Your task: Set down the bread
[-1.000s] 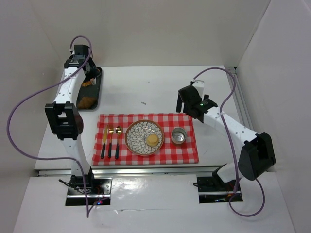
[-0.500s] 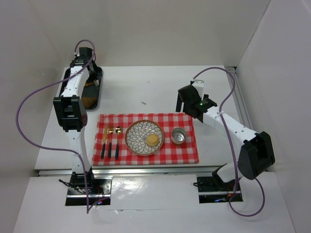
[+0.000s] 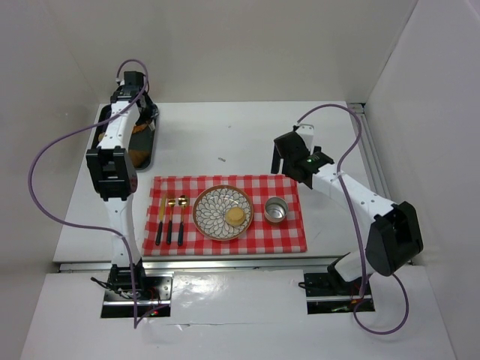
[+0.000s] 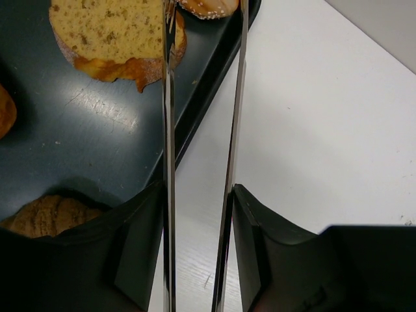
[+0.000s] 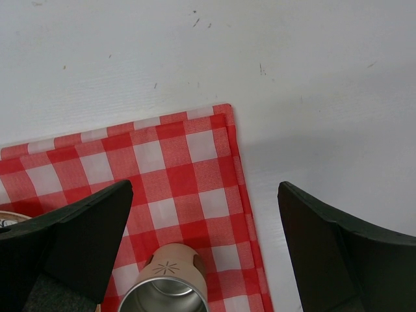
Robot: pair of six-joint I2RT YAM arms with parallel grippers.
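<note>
Dark tray (image 4: 78, 123), bread slice (image 4: 110, 29) detailed only wrist-side

A matt woven checked cloth (image 5: 182, 169), brushed metal cup (image 5: 170, 294), smooth dark tray (image 4: 97, 130) and rough porous bread (image 4: 110, 32) are being shown.

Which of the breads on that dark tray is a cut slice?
The flat piece with yellow speckled crumb facing up; the sesame-seeded bun and the brown crusty roll show only crust.

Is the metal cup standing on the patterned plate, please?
No, the metal cup stands on the checked cloth, beside the plate and apart from it.
</note>
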